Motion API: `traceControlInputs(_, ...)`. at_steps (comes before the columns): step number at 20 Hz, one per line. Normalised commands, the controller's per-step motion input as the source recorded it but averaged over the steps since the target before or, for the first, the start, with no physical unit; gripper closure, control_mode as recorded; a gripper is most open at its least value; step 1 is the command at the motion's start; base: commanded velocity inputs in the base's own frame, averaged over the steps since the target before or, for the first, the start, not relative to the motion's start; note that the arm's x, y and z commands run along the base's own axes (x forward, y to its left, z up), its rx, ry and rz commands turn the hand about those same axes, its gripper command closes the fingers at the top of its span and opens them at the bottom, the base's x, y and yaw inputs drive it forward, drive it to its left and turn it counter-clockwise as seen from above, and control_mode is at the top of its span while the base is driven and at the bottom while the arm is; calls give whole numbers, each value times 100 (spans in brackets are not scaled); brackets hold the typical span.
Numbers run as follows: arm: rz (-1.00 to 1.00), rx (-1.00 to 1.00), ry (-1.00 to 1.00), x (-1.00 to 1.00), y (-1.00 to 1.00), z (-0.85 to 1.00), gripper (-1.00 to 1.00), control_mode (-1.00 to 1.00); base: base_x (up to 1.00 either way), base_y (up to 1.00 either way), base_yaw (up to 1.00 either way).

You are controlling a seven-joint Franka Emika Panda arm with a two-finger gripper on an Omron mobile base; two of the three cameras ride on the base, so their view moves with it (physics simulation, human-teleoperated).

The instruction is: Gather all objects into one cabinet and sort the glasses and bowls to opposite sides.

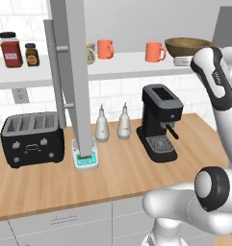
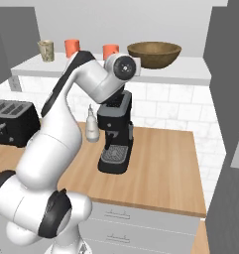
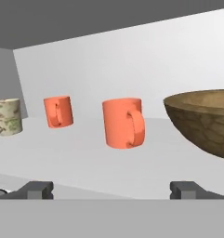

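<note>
On the white shelf (image 3: pixel 81 153) of the open cabinet stand, from left to right, a cream mug (image 3: pixel 6 116), a coral-orange mug (image 3: pixel 58 111), a second coral-orange mug (image 3: pixel 123 122) and the wide dark-brown wooden bowl (image 3: pixel 204 118). The same row appears from the base: cream mug (image 1: pixel 90 52), coral mugs (image 1: pixel 106 48) (image 1: pixel 155 52), bowl (image 1: pixel 188 46). My gripper (image 3: pixel 112 190) is open with its fingertips (image 3: pixel 36 189) far apart and nothing between them. It is level with the shelf's front edge and faces the nearer coral mug. The grey cabinet door (image 1: pixel 76 72) stands open, edge-on.
Two lidded spice jars (image 1: pixel 11 49) sit on the shelf's far left. On the wooden counter (image 1: pixel 122 168) below are a black toaster (image 1: pixel 31 138), a small scale (image 1: pixel 85 161), two white bottles (image 1: pixel 103 125) and a black coffee machine (image 1: pixel 158 122). Another grey door (image 2: pixel 225 99) is at right.
</note>
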Motion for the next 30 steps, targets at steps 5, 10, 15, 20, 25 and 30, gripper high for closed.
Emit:
traceControlInputs(5, 0, 0, 0, 8, 0, 0, -100, -100, 0, 0, 0)
traceControlInputs(10, 0, 0, 0, 7, 0, 0, -100, -100, 0, 0, 0)
traceControlInputs(15, 0, 0, 0, 5, 0, 0, -100, -100, 0, 0, 0)
traceControlInputs(20, 0, 0, 0, 19, -8, 0, -100, -100, 0, 0, 0)
traceControlInputs(25, 0, 0, 0, 25, -25, 0, -100, -100, 0, 0, 0)
traceControlInputs(30, 0, 0, 0, 37, -5, 0, -100, -100, 0, 0, 0)
